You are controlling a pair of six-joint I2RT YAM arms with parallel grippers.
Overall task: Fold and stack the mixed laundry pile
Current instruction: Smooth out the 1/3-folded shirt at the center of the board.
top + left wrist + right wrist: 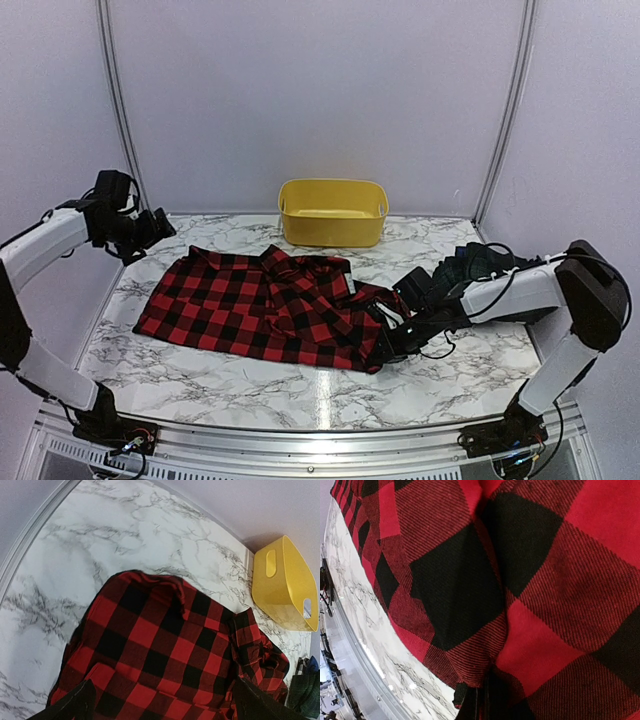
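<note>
Fingers of the right gripper (392, 340) are clenched on the right edge of the red-and-black checked garment (260, 308), with cloth bunched between them in the wrist view. The left gripper (163, 228) hangs released, spread wide, just off the garment's back-left corner. The garment lies mostly flat mid-table, on the near side of the yellow tub (333, 212), rumpled around the collar. Likely step: grip the left edge with the left gripper. To do it well, lower the open fingers to the edge, close them on the cloth, and have the right arm hold the right edge so the garment doesn't drag.
</note>
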